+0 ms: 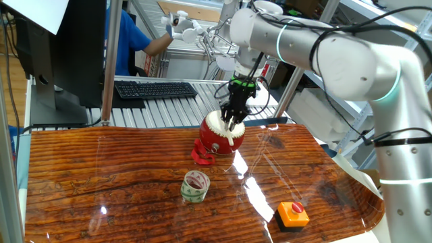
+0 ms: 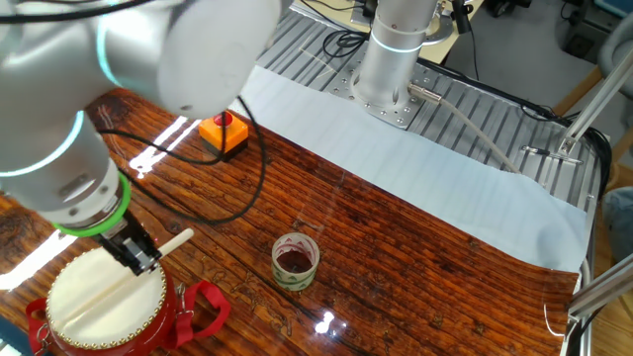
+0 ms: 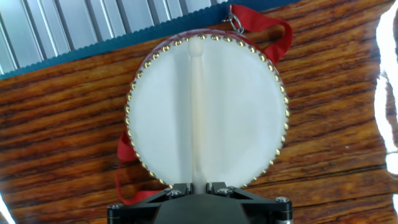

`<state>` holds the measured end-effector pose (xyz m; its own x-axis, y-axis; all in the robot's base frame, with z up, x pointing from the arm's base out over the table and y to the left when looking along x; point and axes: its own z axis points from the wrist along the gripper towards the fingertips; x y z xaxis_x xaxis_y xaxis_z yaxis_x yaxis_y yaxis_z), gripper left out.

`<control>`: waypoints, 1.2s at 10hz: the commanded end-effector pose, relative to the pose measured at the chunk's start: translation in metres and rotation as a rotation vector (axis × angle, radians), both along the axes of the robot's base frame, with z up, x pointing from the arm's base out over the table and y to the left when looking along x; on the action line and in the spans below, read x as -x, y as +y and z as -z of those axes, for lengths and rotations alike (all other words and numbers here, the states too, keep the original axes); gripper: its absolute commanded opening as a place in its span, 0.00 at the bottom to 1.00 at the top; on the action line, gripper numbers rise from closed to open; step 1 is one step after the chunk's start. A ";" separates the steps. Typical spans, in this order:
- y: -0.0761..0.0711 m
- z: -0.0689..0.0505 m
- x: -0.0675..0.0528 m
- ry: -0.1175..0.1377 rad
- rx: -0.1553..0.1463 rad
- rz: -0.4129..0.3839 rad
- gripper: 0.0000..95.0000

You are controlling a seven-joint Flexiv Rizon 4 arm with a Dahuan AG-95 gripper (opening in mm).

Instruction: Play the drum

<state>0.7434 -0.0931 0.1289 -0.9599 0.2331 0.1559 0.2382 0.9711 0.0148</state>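
Drum (image 1: 217,137) observed: small barrel-shaped red body with cream-white round skin head ringed by brass studs, standing on the dark wood-grain tabletop (image 1: 101,182) near its far edge, in front of the ribbed metal surface (image 1: 162,108). A red fabric strap (image 3: 268,32) trails from its side onto the tabletop.

The black two-finger end effector (image 1: 233,120) sits directly above the drum and is clamped on a pale wooden drumstick (image 3: 197,106). In the hand view the stick runs from between the fingers straight across the skin head, its rounded tip near the far rim. In the other fixed view the stick lies low across the head; whether it touches the skin cannot be told.

A green-rimmed tape roll (image 1: 195,186) stands on the tabletop nearer the camera than the drum, apart from it. An orange push button on a black base (image 1: 293,214) sits well apart at the near right corner.
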 end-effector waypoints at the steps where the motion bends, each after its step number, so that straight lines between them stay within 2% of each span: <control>1: -0.001 0.002 -0.002 -0.004 -0.002 -0.003 0.00; 4: -0.006 0.002 -0.008 -0.004 -0.007 -0.010 0.00; 7: -0.006 0.005 -0.008 -0.023 -0.021 0.012 0.00; 9: -0.006 0.005 -0.008 -0.022 -0.022 0.050 0.40; 10: -0.006 0.005 -0.008 -0.019 -0.026 0.064 0.80; 12: -0.006 0.004 -0.008 -0.014 -0.046 0.073 0.80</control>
<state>0.7489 -0.0995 0.1261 -0.9429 0.2975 0.1497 0.3096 0.9487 0.0648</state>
